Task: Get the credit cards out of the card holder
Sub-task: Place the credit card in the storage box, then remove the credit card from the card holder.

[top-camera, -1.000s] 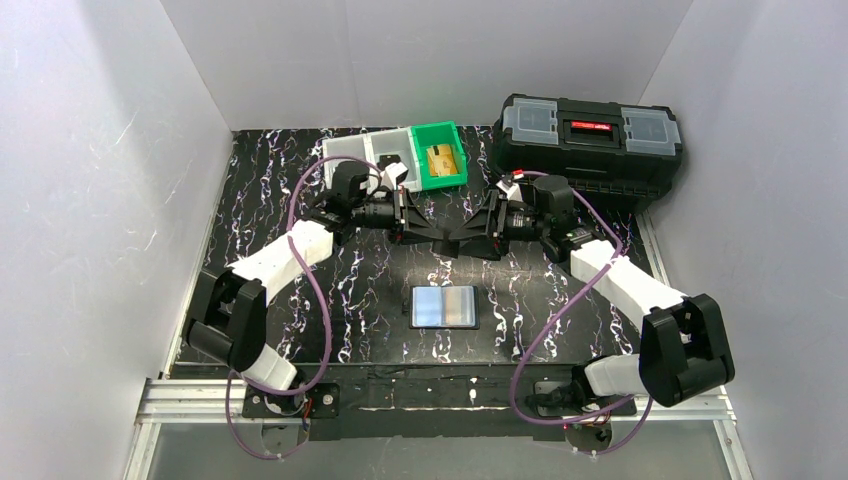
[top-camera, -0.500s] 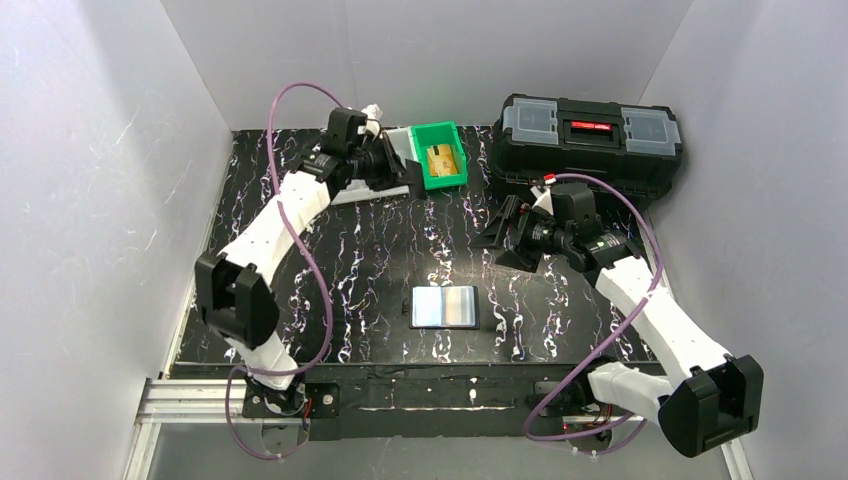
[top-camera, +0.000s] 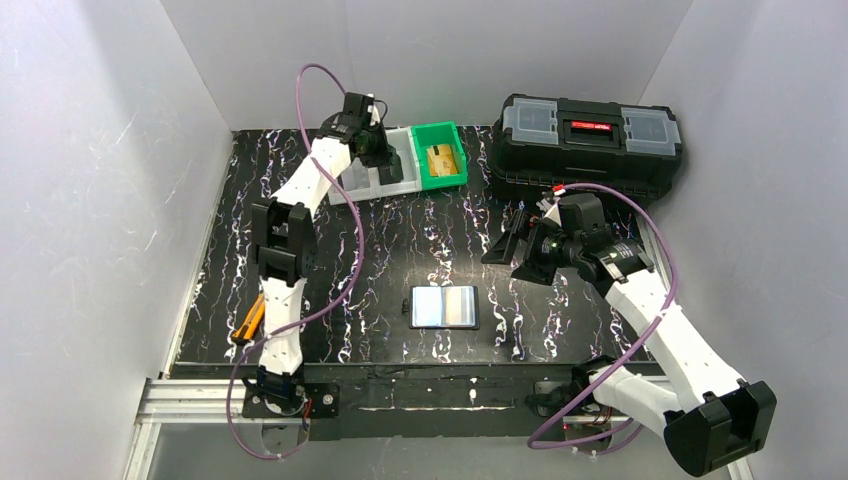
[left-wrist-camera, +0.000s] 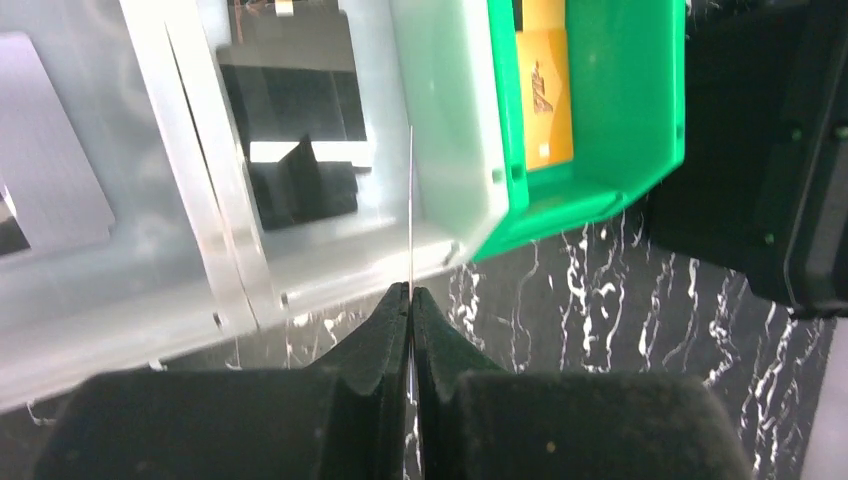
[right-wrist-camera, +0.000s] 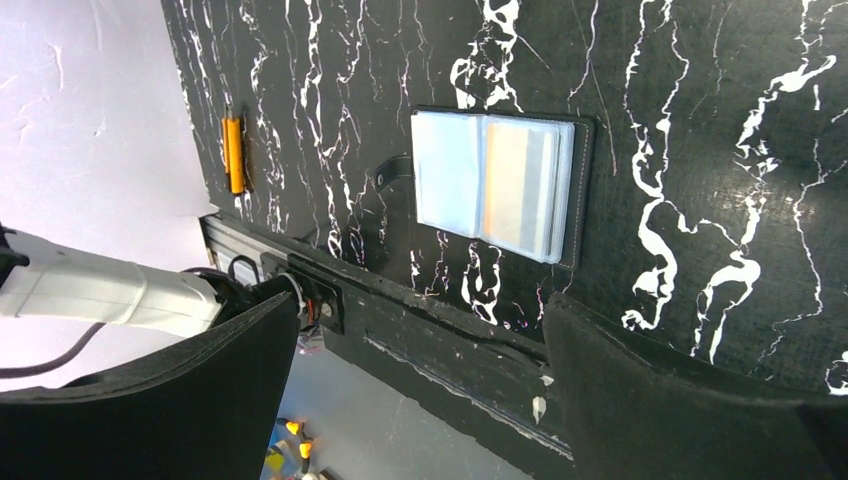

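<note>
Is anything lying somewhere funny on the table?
One thing: a small orange stick lies alone by the near left edge of the table, away from the open card holder. Nothing looks spilled or broken.

The holder showed glossy clear plastic pockets. The table looked smooth and marbled. The green bin was shiny plastic.

We count one card holder, one toolbox, one green bin, two grey bins, one orange tool, and four cards: gold card, black card, silver card, edge-on card.
</note>
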Motion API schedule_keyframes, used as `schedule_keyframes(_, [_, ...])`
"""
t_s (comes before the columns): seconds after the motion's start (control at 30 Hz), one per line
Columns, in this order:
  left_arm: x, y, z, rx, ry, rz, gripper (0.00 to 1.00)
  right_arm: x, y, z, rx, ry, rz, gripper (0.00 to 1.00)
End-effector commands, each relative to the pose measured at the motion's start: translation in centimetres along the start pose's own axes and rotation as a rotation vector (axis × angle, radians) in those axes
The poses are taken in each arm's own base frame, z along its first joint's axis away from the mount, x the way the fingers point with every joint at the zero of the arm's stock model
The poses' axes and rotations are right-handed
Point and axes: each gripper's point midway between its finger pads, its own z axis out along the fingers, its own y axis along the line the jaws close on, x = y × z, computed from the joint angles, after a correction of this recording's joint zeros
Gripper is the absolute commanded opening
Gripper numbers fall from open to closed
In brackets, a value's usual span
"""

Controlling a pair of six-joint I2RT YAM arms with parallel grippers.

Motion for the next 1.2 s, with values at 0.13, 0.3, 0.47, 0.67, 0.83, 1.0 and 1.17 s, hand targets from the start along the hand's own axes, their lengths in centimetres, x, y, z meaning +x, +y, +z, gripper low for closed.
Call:
schedule_keyframes(0.13, [-4.9, 0.2, 1.7, -0.004, -0.082, 0.032, 0.00, -0.9, 0.0, -0.7, 0.017, -0.048, -0.043, 0.98])
schedule_keyframes(0.3, [-5.7, 1.0, 2.8, 0.009, -0.084, 0.016, 0.05, -0.8, 0.1, -0.3, 0.015, -0.025, -0.044, 0.98])
schedule_keyframes(0.47, [-6.9, 0.5, 2.1, 0.064, -0.100, 0.004, 0.39, -0.9, 0.2, 0.0, 0.013, -0.012, -0.049, 0.98])
schedule_keyframes(0.67, [-8.7, -1.9, -2.3, 0.132, -0.146, 0.028, 0.58, -1.0, -0.3, 0.7, 0.035, 0.004, -0.050, 0.98])
schedule_keyframes(0.83, [-7.6, -2.9, -6.6, 0.162, -0.128, 0.027, 0.60, -0.9, -1.2, 1.6, 0.067, 0.030, -0.033, 0.98])
schedule_keyframes(1.0, [-3.0, -3.4, -10.3, 0.204, -0.058, -0.015, 0.60, -0.9, -2.2, 2.6, 0.099, 0.035, -0.025, 0.98])
schedule_keyframes(1.17, [5.3, -4.5, -12.9, 0.250, 0.078, -0.023, 0.57, -0.8, -3.1, 3.9, 0.121, 0.047, -0.011, 0.98])
